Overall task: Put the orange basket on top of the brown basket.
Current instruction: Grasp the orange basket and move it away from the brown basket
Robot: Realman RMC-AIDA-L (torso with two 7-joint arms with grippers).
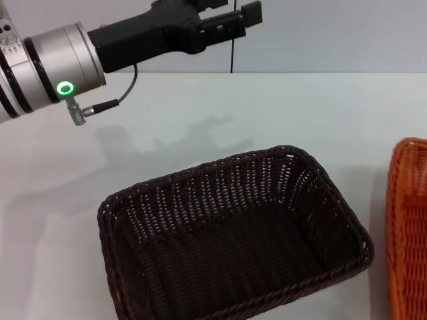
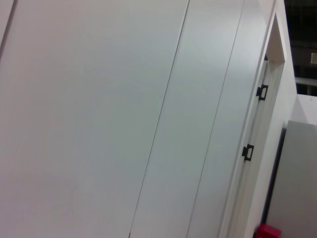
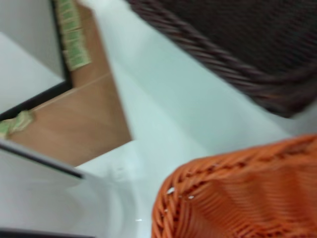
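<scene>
- The left pincer [image 1: 233, 20] is held high at the 12 o'clock edge of the head view, above the far part of the white tabletop [image 1: 200, 113]; it is spread wide.
- It holds nothing and hangs well apart from both baskets; the brown basket [image 1: 233, 233] lies toward 6 o'clock from it, sitting upright and open on the tabletop.
- The orange basket [image 1: 408, 233] rests at the 3 to 4 o'clock edge of the head view, beside the brown basket with a strip of tabletop between them.
- The right pincer does not show in any view; its wrist camera looks closely down on the orange basket's braided rim [image 3: 218, 173], with the brown basket's rim [image 3: 208, 54] just beyond.
- The left wrist camera faces mostly a white panelled wall [image 2: 124, 124].
</scene>
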